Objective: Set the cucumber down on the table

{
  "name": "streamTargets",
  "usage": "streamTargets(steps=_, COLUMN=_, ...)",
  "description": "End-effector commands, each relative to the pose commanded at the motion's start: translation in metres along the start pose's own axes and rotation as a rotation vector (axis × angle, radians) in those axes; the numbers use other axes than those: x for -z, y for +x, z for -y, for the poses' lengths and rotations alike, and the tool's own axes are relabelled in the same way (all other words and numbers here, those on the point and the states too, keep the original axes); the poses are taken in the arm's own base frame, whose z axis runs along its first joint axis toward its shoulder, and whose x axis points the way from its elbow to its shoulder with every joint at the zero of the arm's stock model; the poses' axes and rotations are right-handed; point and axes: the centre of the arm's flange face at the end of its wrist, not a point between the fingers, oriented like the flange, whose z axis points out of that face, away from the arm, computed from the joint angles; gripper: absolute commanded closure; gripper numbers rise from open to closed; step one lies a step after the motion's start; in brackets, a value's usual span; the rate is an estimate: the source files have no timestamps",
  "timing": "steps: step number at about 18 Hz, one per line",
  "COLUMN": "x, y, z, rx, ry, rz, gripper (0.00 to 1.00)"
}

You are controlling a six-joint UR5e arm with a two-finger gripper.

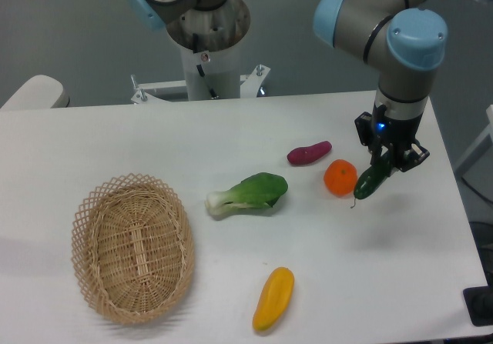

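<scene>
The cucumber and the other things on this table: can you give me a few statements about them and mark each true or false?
1. The tool is holding the cucumber. True.
2. The cucumber lies inside the wicker basket. False: the basket holds nothing, and the cucumber hangs tilted at the table's right side.
3. The orange round fruit sits just left of the cucumber. True.
4. The yellow vegetable is touching the bok choy. False: they lie well apart, the yellow one nearer the front edge.
5. The purple vegetable lies behind the orange fruit. True.
</scene>
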Motion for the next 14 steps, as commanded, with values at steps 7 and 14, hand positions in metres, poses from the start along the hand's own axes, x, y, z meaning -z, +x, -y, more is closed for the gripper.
streamTargets(steps=7, x=0.001, y=-0.001, z=0.001, rx=0.005, ry=0.000, rz=0.005, gripper=0.86)
streamTargets(steps=14, x=-0.012, y=-0.001, z=0.016, rx=0.031, ry=0.001, rz=0.007, gripper=0.86)
